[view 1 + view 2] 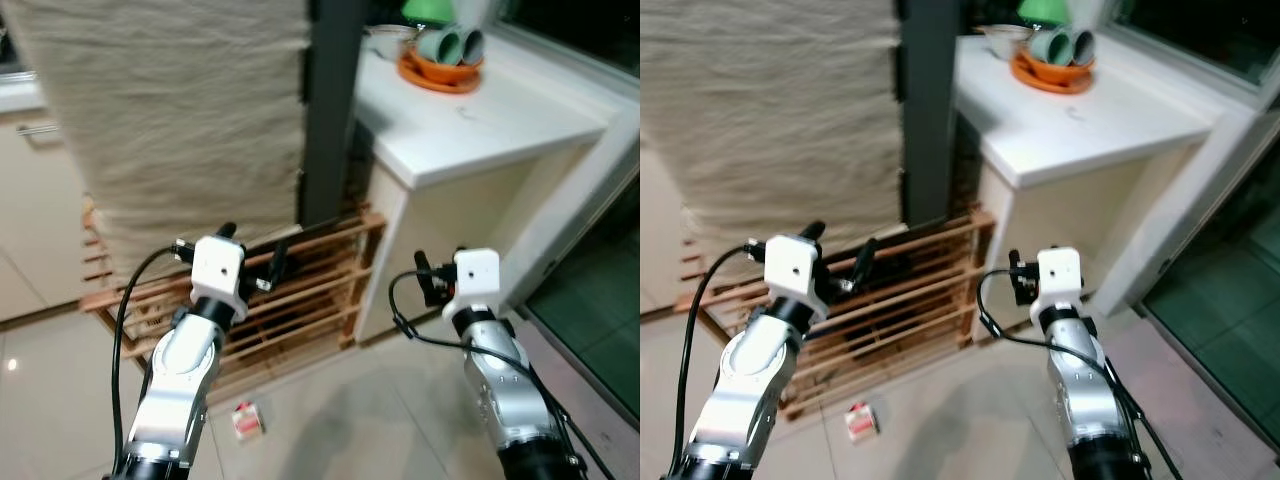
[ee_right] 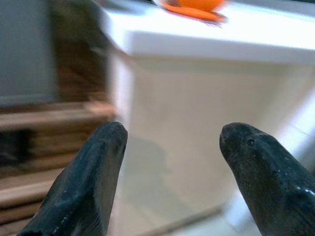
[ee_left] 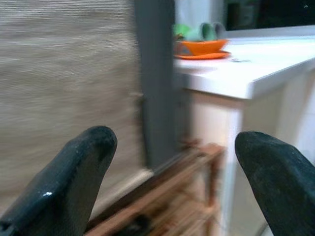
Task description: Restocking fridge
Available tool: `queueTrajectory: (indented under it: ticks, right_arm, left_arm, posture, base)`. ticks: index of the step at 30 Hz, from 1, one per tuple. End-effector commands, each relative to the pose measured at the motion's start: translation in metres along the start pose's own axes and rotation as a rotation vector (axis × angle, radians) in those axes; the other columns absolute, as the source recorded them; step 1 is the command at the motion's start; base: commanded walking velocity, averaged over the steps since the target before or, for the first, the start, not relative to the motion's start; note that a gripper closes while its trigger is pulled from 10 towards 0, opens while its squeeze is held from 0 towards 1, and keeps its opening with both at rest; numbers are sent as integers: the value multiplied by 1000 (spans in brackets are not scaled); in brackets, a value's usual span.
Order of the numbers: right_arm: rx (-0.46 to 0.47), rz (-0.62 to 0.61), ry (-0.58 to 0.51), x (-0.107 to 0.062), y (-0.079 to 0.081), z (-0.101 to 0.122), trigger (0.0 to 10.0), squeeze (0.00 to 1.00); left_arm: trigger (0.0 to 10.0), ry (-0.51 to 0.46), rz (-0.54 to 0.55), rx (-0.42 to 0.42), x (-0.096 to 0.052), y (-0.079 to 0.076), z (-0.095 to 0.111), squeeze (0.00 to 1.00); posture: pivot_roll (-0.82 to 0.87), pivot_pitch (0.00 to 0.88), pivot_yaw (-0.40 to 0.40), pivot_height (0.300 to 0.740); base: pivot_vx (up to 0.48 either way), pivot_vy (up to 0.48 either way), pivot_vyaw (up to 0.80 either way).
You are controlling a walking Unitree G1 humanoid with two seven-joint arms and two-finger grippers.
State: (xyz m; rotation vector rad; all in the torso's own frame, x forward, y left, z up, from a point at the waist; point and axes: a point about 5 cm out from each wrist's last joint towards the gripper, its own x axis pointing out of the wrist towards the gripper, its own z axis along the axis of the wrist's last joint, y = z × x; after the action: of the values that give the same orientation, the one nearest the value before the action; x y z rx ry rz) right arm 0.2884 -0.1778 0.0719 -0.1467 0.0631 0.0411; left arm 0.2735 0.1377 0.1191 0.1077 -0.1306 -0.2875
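My left gripper (image 1: 254, 250) is held up in front of a low wooden slatted rack (image 1: 310, 290), and its black fingers (image 3: 74, 182) stand wide apart with nothing between them. My right gripper (image 1: 428, 277) hovers before the side of a white counter (image 1: 470, 130); it is open and empty, as the right wrist view (image 2: 172, 162) shows. A tall block draped in beige cloth (image 1: 170, 110) rises behind the rack, beside a dark grey post (image 1: 328, 110). A small red and white carton (image 1: 247, 420) lies on the tiled floor between my arms.
An orange dish (image 1: 440, 72) with green cups (image 1: 450, 42) sits at the back of the counter. A dark glass door (image 1: 590, 310) with a white frame is to the right. Pale cabinets (image 1: 30, 200) stand at the left.
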Motion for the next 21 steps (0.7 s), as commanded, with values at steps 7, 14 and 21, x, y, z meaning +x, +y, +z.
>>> queueTrajectory:
  ticks: [7, 14, 21]
  right_arm:
    - [-9, -16, -15, 3, -2, 4, 10000, 149]
    - [-2, -5, -13, 3, 2, 3, 10000, 122]
    - [-18, 0, 6, 4, 3, 1, 10000, 125]
  left_arm:
    - [10000, -9, 14, 28, 4, 7, 5, 0]
    - [10000, -6, 32, 43, 8, 9, 6, 0]
    - [10000, -1, 39, 28, 8, 9, 5, 0]
  posture:
    - [2, 0, -48, 740]
    - [-2, 0, -42, 740]
    - [-7, 0, -45, 740]
  base:
    - [0, -431, 0]
    - [156, -407, 0]
    - [311, -359, 0]
